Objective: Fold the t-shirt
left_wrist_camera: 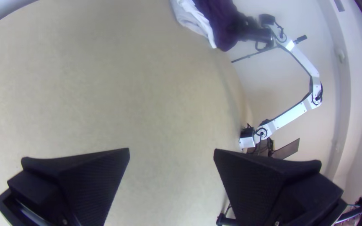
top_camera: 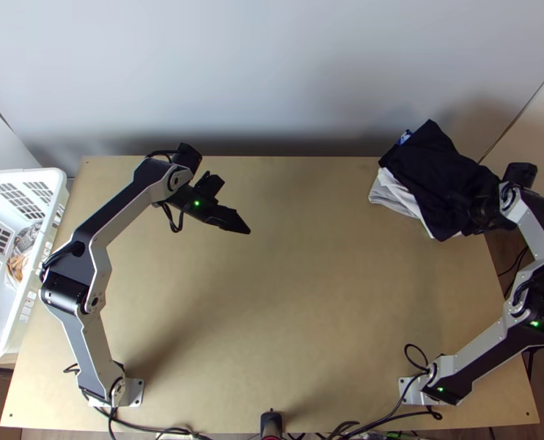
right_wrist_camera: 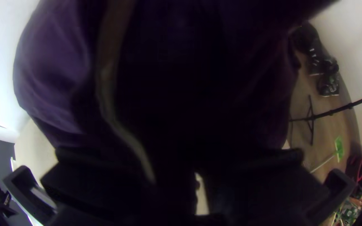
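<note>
My left gripper (top_camera: pixel 237 222) is over the table's back left part, away from the cloth; in the left wrist view the left gripper (left_wrist_camera: pixel 171 155) stands open with nothing between its fingers. A dark t-shirt (top_camera: pixel 437 172) lies bunched over white and grey cloth (top_camera: pixel 394 192) at the back right; in the left wrist view the dark t-shirt (left_wrist_camera: pixel 221 21) is far off. My right gripper (top_camera: pixel 481 211) is at its right side, shut on dark fabric. In the right wrist view the dark t-shirt (right_wrist_camera: pixel 55 79) hangs close before the right gripper (right_wrist_camera: pixel 202 180), hiding its fingertips.
A white basket (top_camera: pixel 56 202) with some cloth inside stands beyond the table's left edge. The wooden table (top_camera: pixel 294 293) shows bare wood across its middle and front. Cables (top_camera: pixel 389 416) run along the front edge. A wall rises behind the back edge.
</note>
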You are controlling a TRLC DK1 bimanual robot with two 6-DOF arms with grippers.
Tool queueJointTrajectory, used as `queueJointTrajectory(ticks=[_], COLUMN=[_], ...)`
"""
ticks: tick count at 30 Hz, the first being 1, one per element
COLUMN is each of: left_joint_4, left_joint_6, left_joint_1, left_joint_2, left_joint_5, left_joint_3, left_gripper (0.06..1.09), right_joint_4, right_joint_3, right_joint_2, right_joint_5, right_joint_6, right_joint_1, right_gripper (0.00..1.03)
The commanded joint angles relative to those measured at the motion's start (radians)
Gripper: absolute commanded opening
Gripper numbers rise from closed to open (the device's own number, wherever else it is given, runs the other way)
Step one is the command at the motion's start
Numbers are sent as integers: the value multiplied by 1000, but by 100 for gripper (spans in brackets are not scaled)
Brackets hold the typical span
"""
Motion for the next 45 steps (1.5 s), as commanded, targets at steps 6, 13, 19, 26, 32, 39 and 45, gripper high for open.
queueJointTrajectory(ticks=[6, 13, 19, 26, 32, 39, 45], left_joint_4=[0, 0, 2, 0, 0, 0, -6], left_joint_6=[1, 1, 1, -3, -2, 0, 4], left_joint_1=[2, 3, -1, -5, -3, -1, 12], left_joint_2=[0, -2, 0, -11, -17, -18, -25], left_joint_5=[1, 1, 1, 1, 0, 0, 0], left_joint_3=[2, -1, -1, -6, -13, -13, -19], left_gripper=[104, 104, 104, 104, 104, 104, 104], right_joint_4=[-28, -83, -82, -63, -36, 27, 41], right_joint_3=[3, 74, 137, 132, 193, 308, 344], right_joint_2=[-112, -278, -353, -312, -221, 18, 211], right_joint_5=[7, 107, 94, -101, -139, -136, -137], right_joint_6=[-3, 20, 24, -15, -115, -107, -87], right_joint_1=[-3, -18, 14, 130, 272, 267, 222], right_gripper=[98, 98, 98, 98, 98, 98, 98])
